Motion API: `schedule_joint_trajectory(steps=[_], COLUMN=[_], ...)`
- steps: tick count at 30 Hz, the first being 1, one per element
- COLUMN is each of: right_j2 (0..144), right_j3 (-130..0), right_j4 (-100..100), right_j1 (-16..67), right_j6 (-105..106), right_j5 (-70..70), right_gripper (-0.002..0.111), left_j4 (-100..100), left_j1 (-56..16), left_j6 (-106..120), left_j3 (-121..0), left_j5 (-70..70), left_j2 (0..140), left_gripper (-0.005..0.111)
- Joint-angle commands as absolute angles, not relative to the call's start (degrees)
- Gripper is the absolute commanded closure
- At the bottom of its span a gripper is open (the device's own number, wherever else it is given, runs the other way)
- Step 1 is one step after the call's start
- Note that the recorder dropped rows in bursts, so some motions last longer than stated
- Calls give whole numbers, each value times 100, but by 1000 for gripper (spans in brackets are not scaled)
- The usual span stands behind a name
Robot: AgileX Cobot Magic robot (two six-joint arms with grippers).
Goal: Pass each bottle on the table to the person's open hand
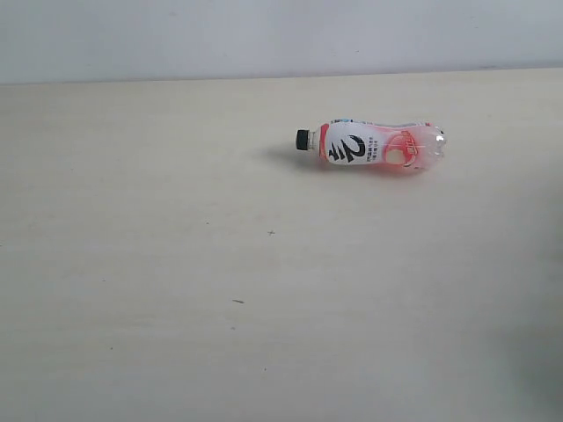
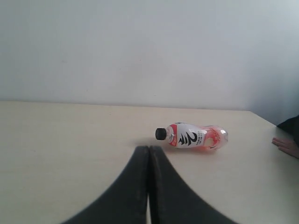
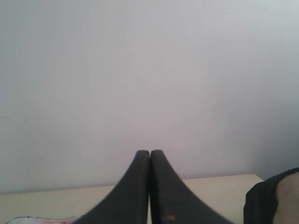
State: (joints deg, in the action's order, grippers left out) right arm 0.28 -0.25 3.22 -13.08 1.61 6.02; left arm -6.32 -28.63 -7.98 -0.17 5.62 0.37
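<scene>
One pink bottle (image 1: 374, 146) with a black cap and a black "2" lies on its side on the beige table (image 1: 176, 264), cap pointing left. The left wrist view shows the same pink bottle (image 2: 191, 136) just beyond my left gripper (image 2: 149, 148), which is shut with nothing in it. My right gripper (image 3: 149, 152) is also shut and empty, raised toward the wall; a sliver of the pink bottle (image 3: 42, 219) shows at the picture's edge. The white-capped bottles are out of view. Neither gripper appears in the exterior view.
A person's fingers (image 2: 286, 146) rest at the table's edge, past the bottle's base, with a dark sleeve (image 2: 292, 127) behind. A dark sleeve (image 3: 273, 198) also shows beside the right gripper. A pale wall (image 1: 281, 35) backs the table.
</scene>
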Motion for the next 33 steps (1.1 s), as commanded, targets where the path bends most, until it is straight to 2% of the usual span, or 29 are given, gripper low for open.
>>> schedule_joint_trajectory(steps=[1,10,17,23,33], right_j2=[0,0,0,0,0], right_j3=[0,0,0,0,-253], right_j4=[301,301,301,738,1059], right_j1=[-1336,-1336,-1336,-1336,-1336], right_j6=[-457,-636,-826,-2120,-2080], right_j5=[626,579,1134,1396,1588], right_gripper=[108,108,108,108,108], left_j4=[-612,-612,-612,-612,-612], left_j1=[-2850,-2850,-2850,-2850,-2850], left_j6=[-774,-774,-774,-774,-774], left_j3=[0,0,0,0,0], left_j5=[552,552,552,552,552], left_j2=[0,0,0,0,0], left_gripper=[107,107,107,107,107])
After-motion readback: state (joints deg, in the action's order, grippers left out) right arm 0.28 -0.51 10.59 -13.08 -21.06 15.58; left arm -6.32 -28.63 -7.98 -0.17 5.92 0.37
